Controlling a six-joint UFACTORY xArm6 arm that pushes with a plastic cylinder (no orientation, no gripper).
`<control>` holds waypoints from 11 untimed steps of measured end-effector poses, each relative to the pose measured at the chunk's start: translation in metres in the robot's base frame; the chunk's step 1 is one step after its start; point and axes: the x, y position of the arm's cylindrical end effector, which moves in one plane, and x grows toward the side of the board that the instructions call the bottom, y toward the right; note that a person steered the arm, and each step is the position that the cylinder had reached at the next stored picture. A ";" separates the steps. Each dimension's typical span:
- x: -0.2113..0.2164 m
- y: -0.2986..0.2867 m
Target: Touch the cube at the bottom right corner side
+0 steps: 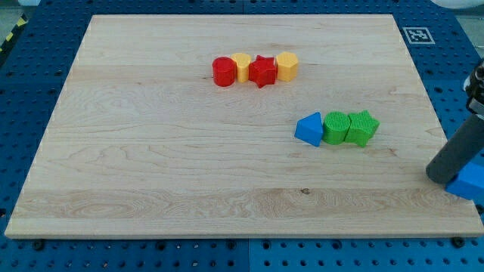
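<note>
A blue cube (471, 183) sits at the board's bottom right corner, partly cut off by the view's right edge. My dark rod comes down from the view's right, and my tip (439, 176) rests on the board right against the cube's left side. The rod hides part of the cube's top.
A row at the view's top middle holds a red cylinder (224, 72), a yellow block (241, 66), a red star (262, 71) and a yellow hexagon (287, 66). A row right of centre holds a blue triangle (308, 129), a green round block (336, 127) and a green star (362, 127). A wooden board (151, 166) lies on a blue pegboard.
</note>
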 end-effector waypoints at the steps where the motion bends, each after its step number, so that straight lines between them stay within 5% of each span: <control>1: -0.019 -0.014; 2: -0.065 -0.005; 3: -0.078 0.070; 5: -0.063 0.085; 7: 0.029 0.084; 11: -0.010 0.076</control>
